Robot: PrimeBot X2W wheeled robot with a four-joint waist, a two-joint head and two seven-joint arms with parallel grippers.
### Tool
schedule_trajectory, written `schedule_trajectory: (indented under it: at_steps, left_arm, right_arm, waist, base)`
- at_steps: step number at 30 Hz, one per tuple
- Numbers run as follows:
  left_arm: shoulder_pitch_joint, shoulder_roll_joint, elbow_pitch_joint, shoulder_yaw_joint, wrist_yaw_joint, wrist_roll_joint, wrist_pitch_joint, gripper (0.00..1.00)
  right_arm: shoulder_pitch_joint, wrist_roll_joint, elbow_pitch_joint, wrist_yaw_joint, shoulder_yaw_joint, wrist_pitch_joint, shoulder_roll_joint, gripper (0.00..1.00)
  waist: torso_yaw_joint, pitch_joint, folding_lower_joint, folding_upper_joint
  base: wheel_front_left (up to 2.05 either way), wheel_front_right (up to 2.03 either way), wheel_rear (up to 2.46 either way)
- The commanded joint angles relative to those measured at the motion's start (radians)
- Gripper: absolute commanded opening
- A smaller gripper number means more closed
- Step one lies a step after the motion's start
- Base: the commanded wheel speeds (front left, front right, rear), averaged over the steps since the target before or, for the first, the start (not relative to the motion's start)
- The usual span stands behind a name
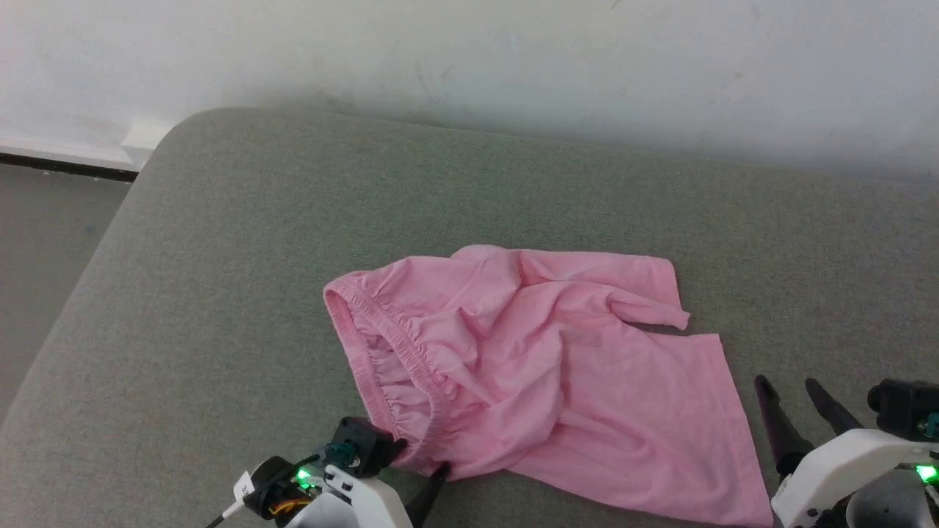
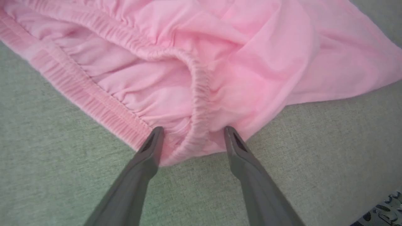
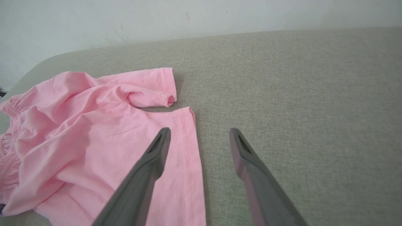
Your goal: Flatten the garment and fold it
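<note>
Garment (image 1: 557, 367) sits mid-cushion (image 1: 220, 242), rumpled, well clear of the rounded far-left corner and of the far edge along the wall (image 1: 513, 59). Waistband (image 1: 381, 345) end faces left and gapes open, legs point right. Far leg (image 1: 645, 282) is bunched w/ its hem curled under, near leg (image 1: 660, 425) lies mostly flat. My L gripper (image 2: 193, 128) is spread wide, fingers straddling the near end of the waistband, tips at the fabric, nothing pinched. My R gripper (image 3: 199, 129) is also spread wide at the near leg's hem: one finger over pink, the other over bare cushion, hem line running btwn them. R doesn't touch cloth.
</note>
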Motion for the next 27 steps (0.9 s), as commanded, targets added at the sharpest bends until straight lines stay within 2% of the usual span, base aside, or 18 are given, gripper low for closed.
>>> schedule_trajectory:
  at_steps: [1,2,3,9,16,20,27]
  left_arm:
    - [-0.015,-0.008,0.012,-0.004,-0.005,0.001,-0.004,0.98]
    - [-0.017,-0.009,0.019,-0.006,-0.005,0.000,-0.004,0.35]
    - [-0.018,-0.008,0.024,-0.008,-0.007,-0.001,-0.004,0.00]
    - [-0.013,-0.004,0.010,0.018,-0.002,-0.020,-0.057,0.00]
    - [0.043,0.021,-0.120,0.080,0.032,-0.059,-0.129,0.00]
    - [0.079,0.034,-0.192,0.104,0.056,-0.076,-0.137,0.00]
    - [0.105,0.042,-0.229,0.090,0.060,-0.078,-0.127,0.00]
  right_arm:
    - [-0.009,0.003,-0.004,-0.001,-0.002,0.000,0.003,1.00]
    - [-0.009,0.003,-0.003,-0.001,-0.003,0.001,0.003,1.00]
    - [-0.008,0.003,-0.002,-0.001,-0.004,0.002,0.003,1.00]
    - [0.012,0.005,0.009,-0.001,-0.015,0.030,0.001,1.00]
    - [0.128,0.021,-0.007,-0.001,0.013,0.169,-0.027,1.00]
    - [0.178,0.034,-0.031,-0.001,0.024,0.246,-0.020,1.00]
    - [0.190,0.080,-0.039,-0.001,0.078,0.300,-0.001,1.00]
  waist:
    - [-0.004,0.010,-0.0001,0.0000]
    - [-0.004,0.012,-0.0001,0.0000]
    - [-0.003,0.014,-0.0001,0.0000]
    - [0.001,-0.001,-0.0001,0.0000]
    - [0.014,-0.046,-0.0001,0.0000]
    - [0.020,-0.051,-0.0001,0.0000]
    - [0.032,-0.046,-0.0001,0.0000]
  base:
    - [0.00,0.00,0.00]
    - [0.00,0.00,0.00]
    - [0.00,0.00,0.00]
    - [0.00,0.00,0.00]
    - [0.00,0.00,0.00]
    - [0.00,0.00,0.00]
    - [0.00,0.00,0.00]
